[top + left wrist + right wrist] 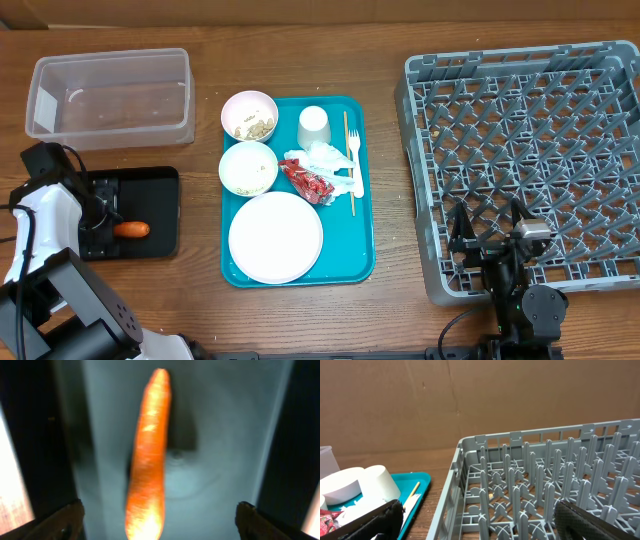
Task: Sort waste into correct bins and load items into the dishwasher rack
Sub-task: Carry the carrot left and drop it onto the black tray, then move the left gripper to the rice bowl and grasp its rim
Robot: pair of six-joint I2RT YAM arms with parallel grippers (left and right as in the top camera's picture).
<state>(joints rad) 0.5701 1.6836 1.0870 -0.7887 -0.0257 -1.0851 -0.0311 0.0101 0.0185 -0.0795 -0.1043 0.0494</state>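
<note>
The orange carrot (131, 229) lies flat in the black tray (165, 190) at the left of the counter (300, 320), with the clear tub (110, 95) just beyond it. The flat plate (275, 237), far bowl (249, 115) and near bowl (248, 168), both holding rice-like scraps (257, 128), the cup (313, 127), crumpled napkins (330, 158) and red wrapper (308, 181) cluster centrally. The grey rack (530, 150) stands at right.

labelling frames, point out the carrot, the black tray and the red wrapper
carrot (131, 229), overhead view, its middle
black tray (158, 192), overhead view, bare floor
red wrapper (308, 181), overhead view, its centre

At frame centre a teal tray (350, 240) on the wooden table (300, 320) bears a white fork (355, 150) beside a wooden stick (346, 125).
</note>
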